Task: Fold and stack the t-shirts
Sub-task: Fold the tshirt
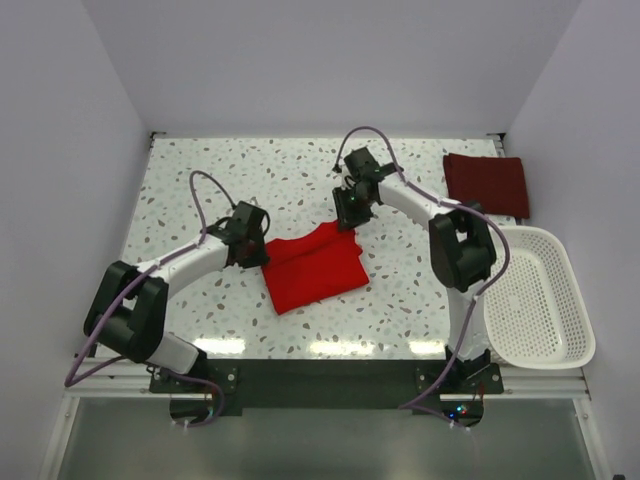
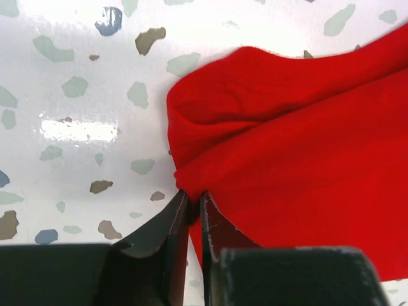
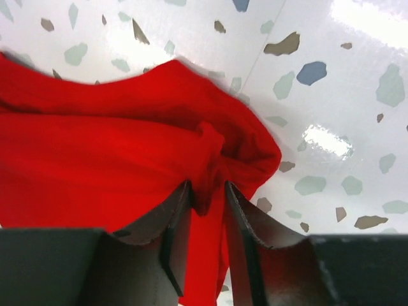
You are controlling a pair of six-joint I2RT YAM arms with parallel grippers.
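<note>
Left fingers [image 2: 191,207] clamp a corner of the bright red t-shirt [image 1: 313,268], right fingers stand slightly open around a fold of it

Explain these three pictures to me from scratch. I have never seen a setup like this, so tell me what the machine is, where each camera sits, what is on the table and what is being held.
The machine is two robot arms bolted at the near edge of a speckled table. The overhead picture comes from a fixed camera above and behind them. The other two come from small cameras on each wrist, so the dark prongs at the bottom are that arm's own fingers.

In the middle lies a bright red t-shirt, partly folded. The left gripper is pinched shut on its edge, and the right gripper is slightly open around a bunched fold at the opposite end. A dark maroon t-shirt, already folded, lies at the far right. A white slatted basket sits at the right edge; nothing shows inside it.
</note>
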